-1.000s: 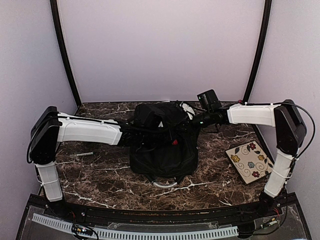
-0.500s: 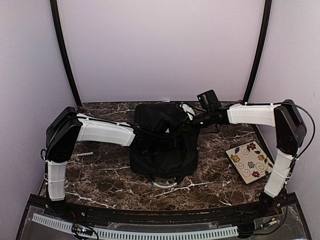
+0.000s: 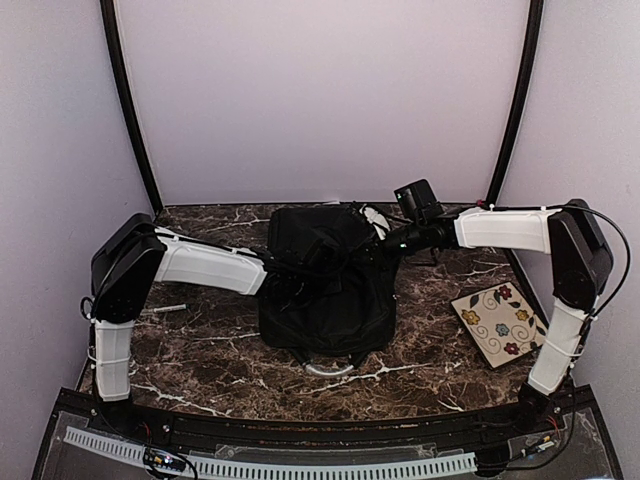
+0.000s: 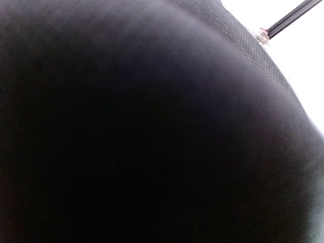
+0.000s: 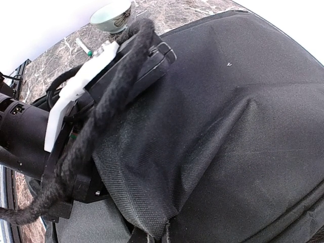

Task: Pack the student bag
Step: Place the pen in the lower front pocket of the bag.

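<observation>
The student bag (image 3: 325, 300) lies in the middle of the surface (image 3: 200, 350), its top toward the far edge, and both my arms reach over it. My left hand (image 5: 157, 55) lies across the upper part of the bag with its fingers together. Its wrist camera shows only black fabric pressed close, so I cannot tell whether it has pinched any cloth. A thick black cord is draped over my right hand. My right hand (image 3: 372, 253) comes in from the right at the bag's upper corner, also closed. A fold of fabric rises toward it, and its fingertips pinch that fold.

I judge the packing far from finished. A pen (image 3: 165, 310) lies near the left edge, a flowered tile (image 3: 500, 322) near the right edge, and a small bowl (image 5: 112, 12) sits just beside the bag's left side, all outside it. I cannot see inside the bag. If those things belong in it, the mouth has to be opened and each one carried in.
</observation>
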You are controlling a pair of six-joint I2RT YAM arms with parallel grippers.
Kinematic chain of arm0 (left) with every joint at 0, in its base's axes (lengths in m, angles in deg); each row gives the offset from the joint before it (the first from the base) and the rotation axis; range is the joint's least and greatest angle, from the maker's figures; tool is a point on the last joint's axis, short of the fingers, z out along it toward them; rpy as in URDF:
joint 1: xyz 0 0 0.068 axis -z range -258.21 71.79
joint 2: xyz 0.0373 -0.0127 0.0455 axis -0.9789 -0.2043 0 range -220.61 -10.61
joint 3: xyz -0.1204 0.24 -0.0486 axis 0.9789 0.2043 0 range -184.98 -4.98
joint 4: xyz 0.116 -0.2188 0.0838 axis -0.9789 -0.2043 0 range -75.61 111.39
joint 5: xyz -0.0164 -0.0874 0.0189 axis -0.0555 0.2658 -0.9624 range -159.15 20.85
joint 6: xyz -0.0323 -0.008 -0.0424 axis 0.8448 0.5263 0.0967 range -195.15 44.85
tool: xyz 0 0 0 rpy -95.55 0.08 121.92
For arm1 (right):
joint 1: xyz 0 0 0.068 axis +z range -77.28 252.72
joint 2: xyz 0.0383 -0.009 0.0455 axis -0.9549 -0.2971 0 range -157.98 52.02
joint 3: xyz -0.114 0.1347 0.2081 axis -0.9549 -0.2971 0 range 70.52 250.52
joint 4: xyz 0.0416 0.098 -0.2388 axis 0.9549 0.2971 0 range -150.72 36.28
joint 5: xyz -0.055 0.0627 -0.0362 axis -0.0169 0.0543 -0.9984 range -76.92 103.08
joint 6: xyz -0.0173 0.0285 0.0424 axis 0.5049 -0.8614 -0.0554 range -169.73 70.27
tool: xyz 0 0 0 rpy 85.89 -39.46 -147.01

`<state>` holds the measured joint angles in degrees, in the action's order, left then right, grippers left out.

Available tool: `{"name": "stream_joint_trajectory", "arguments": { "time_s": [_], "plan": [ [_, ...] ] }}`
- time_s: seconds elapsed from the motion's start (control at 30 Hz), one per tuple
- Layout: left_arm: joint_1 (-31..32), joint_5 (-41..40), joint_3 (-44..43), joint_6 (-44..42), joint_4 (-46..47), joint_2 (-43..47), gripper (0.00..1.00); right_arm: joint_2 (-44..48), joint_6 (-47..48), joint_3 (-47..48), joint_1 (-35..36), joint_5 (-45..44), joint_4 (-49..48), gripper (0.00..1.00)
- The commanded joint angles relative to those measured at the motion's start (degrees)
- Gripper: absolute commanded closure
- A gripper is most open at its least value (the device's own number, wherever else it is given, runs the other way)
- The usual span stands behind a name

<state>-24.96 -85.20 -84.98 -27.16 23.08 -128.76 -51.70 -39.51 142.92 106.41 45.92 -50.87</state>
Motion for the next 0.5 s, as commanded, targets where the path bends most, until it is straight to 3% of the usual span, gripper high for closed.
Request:
{"name": "stream_joint_trajectory", "arguments": {
  "time_s": [0.0, 0.2, 0.3, 0.47],
  "plan": [
    [-0.79, 1.74, 3.57, -4.78, 7.19, 3.62, 0.98, 1.15, 0.15, 0.46, 0.87, 5.46, -1.84, 0.98],
    [-0.35, 15.18, 4.17, -10.94, 7.59, 7.57, 0.93, 0.83, 0.28, 0.48, 0.79, 5.47, -1.77, 0.98],
    [0.17, 23.02, 6.47, -13.64, 6.63, 10.61, 0.84, 0.52, 0.63, 0.46, 0.68, 5.15, -1.68, 0.99],
    [2.01, 25.90, 11.25, -19.17, -3.35, 18.19, 0.71, 0.08, 0.88, 0.59, 0.42, 5.27, -1.60, 0.99]
  ]
}}
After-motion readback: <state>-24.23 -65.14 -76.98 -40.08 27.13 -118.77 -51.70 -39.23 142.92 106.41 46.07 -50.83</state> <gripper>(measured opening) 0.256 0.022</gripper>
